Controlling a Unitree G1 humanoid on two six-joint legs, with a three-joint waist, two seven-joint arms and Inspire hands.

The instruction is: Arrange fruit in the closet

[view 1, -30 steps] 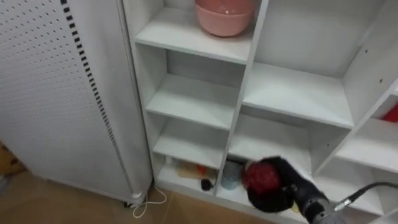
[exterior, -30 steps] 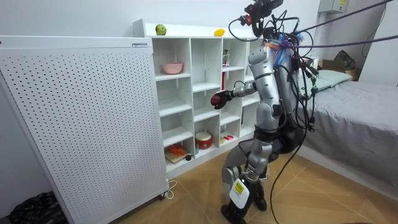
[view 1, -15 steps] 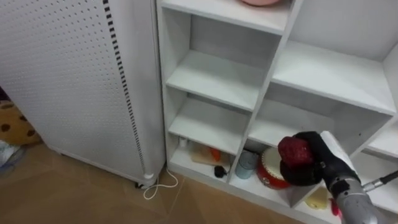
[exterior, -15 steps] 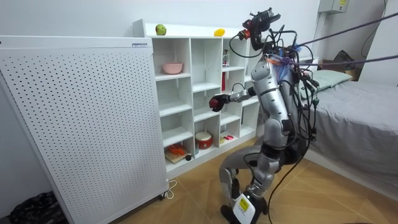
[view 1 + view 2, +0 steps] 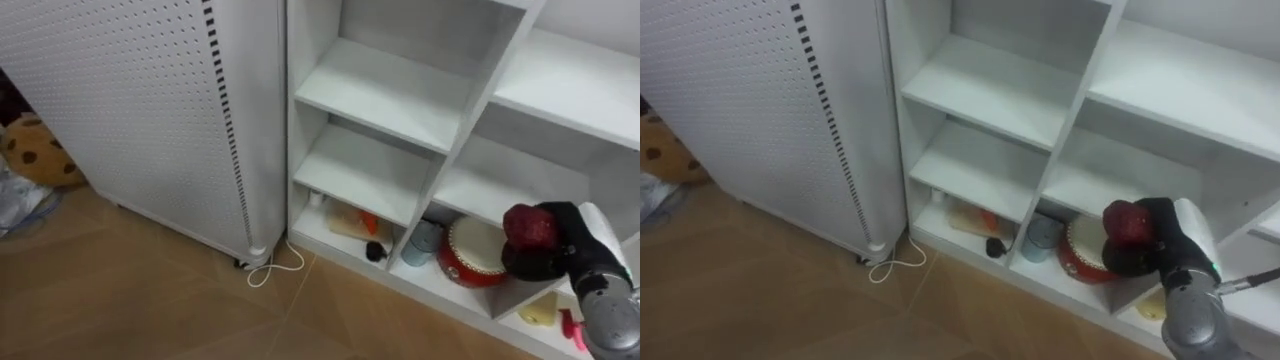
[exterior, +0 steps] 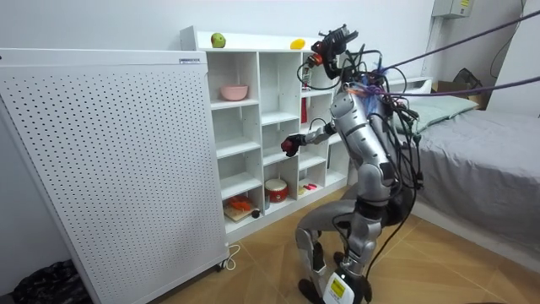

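Low in closet [image 5: 385, 90], red drum [image 5: 472, 252] beside cup [image 5: 422, 243]

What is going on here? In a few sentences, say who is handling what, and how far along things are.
The robot stands with bent knees before the white shelf unit. Its right hand is curled round a red fruit, held in the air in front of the lower compartments and not yet set on a shelf. A round red drum sits in a bottom compartment. A green fruit and a yellow fruit lie on top of the unit.
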